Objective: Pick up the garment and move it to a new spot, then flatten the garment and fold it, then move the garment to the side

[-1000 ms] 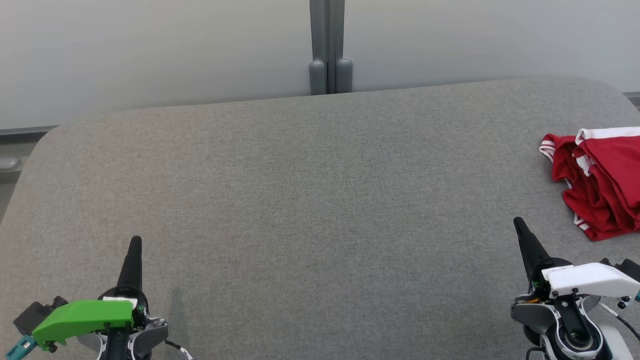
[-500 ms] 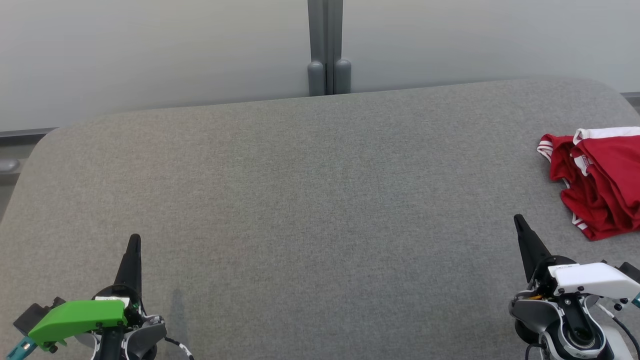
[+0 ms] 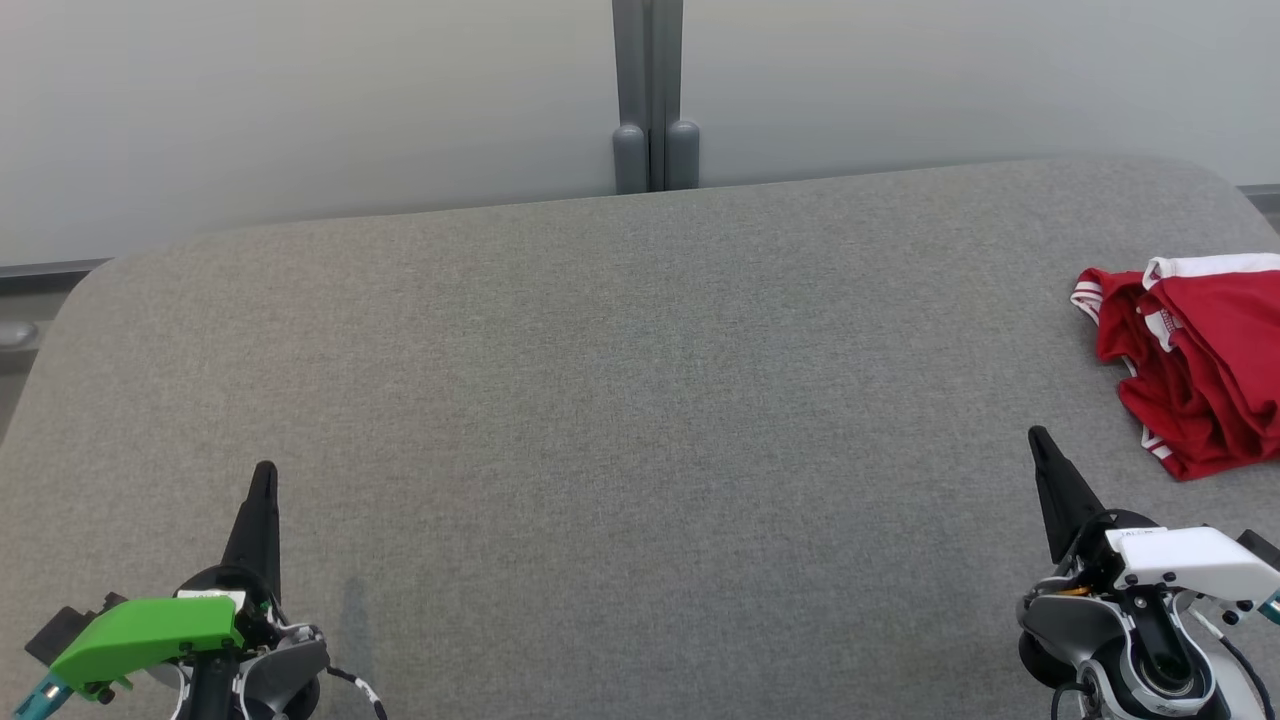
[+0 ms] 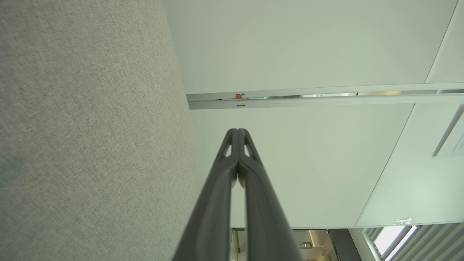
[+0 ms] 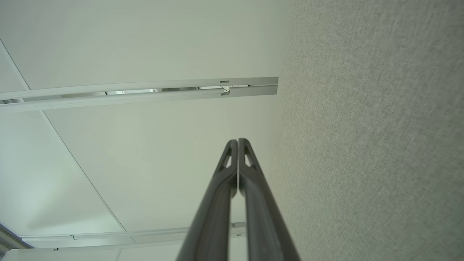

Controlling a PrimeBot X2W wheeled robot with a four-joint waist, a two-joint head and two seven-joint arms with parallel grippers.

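A crumpled red garment (image 3: 1205, 365) with white trim lies at the far right of the grey table (image 3: 620, 400), partly cut off by the head view's right edge. My right gripper (image 3: 1038, 437) is shut and empty at the lower right, a short way to the garment's left and nearer the front edge. At the lower left my left gripper (image 3: 264, 470) is shut too, holding nothing, far from the garment. Each wrist view shows its own gripper, left (image 4: 237, 131) and right (image 5: 237, 140), with fingertips pressed together over the grey cloth surface.
A pale wall with a grey vertical post (image 3: 650, 95) runs behind the table's far edge. The table has rounded corners at the far left (image 3: 110, 275) and far right.
Both grippers have stayed shut and moved very slightly up the picture. The whole view has shifted a little left, so the camera has moved. The garment lies as it did.
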